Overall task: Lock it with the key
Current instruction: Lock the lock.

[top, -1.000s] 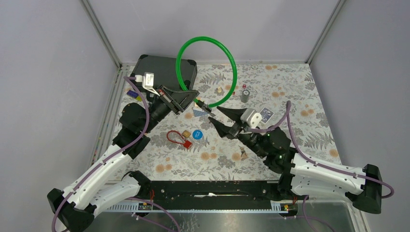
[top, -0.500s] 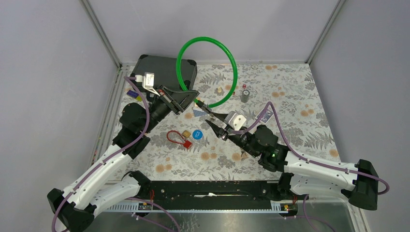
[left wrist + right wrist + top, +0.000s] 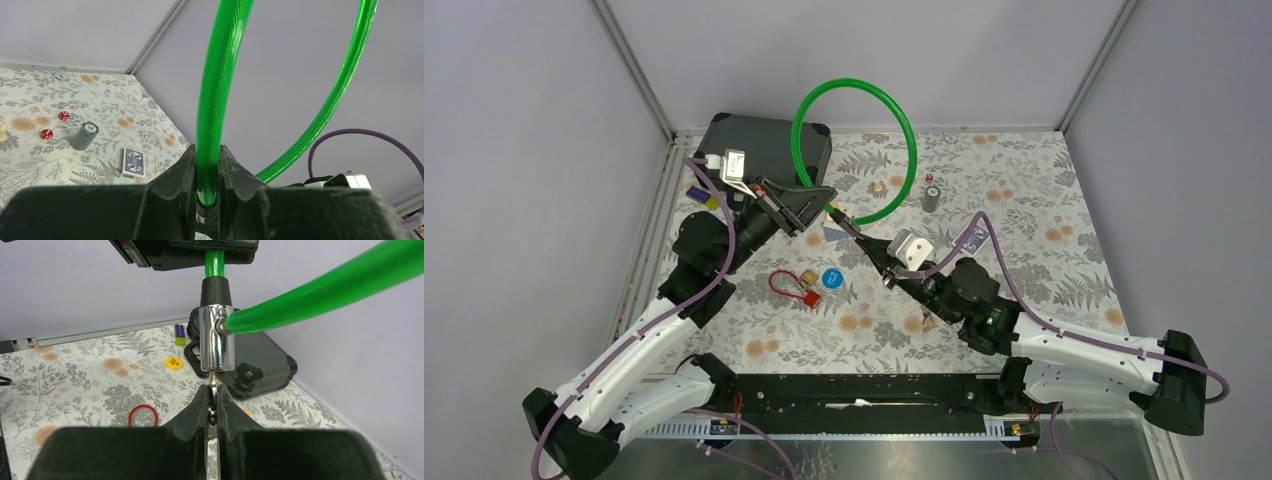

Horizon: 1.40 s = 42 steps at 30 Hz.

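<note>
Right wrist view: the right gripper [image 3: 212, 401] is pinched shut on the key [image 3: 212, 386], directly below the chrome lock barrel [image 3: 216, 337] and in line with its long axis. Above the barrel, the left gripper [image 3: 207, 167] clamps the green cable [image 3: 220, 75].

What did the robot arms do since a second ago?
The right gripper moved down to the silver lock and shut its open jaws on the key under it. The left gripper stayed clamped on the green cable, and the lock stayed put.
</note>
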Tool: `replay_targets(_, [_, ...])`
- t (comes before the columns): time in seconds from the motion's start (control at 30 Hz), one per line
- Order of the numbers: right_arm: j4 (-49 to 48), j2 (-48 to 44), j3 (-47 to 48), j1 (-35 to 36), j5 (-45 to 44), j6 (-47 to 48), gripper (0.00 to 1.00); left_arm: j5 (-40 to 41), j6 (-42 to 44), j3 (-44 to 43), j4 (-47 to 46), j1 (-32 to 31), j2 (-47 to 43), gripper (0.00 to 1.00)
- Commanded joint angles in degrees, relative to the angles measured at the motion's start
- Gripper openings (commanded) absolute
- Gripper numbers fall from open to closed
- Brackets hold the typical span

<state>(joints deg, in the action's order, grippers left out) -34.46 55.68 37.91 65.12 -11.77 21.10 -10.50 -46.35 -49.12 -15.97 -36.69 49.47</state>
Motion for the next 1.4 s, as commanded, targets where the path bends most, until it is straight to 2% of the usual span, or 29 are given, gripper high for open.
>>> replay_targets(0.0, [-2.2, 0.6, 1.4, 0.1, -0.6, 2.5, 0.00, 0.0, 0.0, -2.4, -5.9, 0.2, 0.1, 0.00])
replay_targets(0.33, [-1.6, 0.6, -2.5, 0.0, -4.2, 5.8, 0.00, 0.7, 0.3, -1.9, -5.9, 0.1, -0.3, 0.00])
replay_targets(1.2, [2.7, -4.1, -9.0, 0.0, -8.6, 3.0, 0.00, 2.0, 3.3, -3.3, -3.8, 0.1, -0.6, 0.00])
replay_targets(1.37, [7.1, -4.6, -7.8, 0.0, -10.8, -1.7, 0.00, 3.3, 5.1, -3.8, -1.8, 0.2, -1.1, 0.00])
